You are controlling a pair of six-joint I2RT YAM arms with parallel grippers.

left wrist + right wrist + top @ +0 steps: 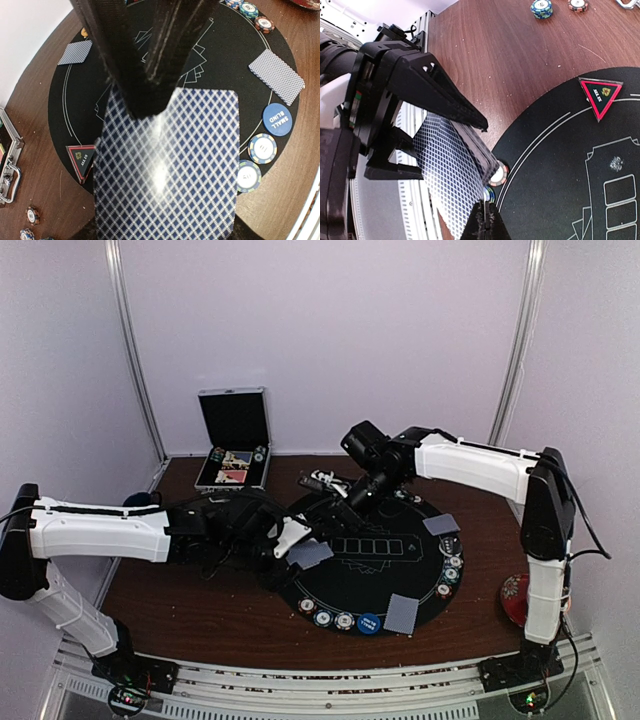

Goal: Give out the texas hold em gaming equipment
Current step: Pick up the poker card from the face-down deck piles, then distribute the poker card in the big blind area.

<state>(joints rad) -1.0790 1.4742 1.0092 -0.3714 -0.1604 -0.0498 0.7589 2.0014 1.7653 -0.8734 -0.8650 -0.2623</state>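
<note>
Between fingers of left claw (452,150): card deck (170,170), pinched. Right claw (482,222) pressed together at deck edge; card grip unclear. Below claws, mat (350,585) carries three card piles (402,613) and rim chips (452,570). Dealing judged part done; deck not yet dealt out.

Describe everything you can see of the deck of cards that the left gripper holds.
The deck of cards is a thick stack with glossy backs in a blue-and-white diamond lattice. The left gripper clamps it between its black fingers, in the air and tilted, over the edge of the black mat. The shut right gripper is at its free edge; whether it pinches a card I cannot tell.
</note>
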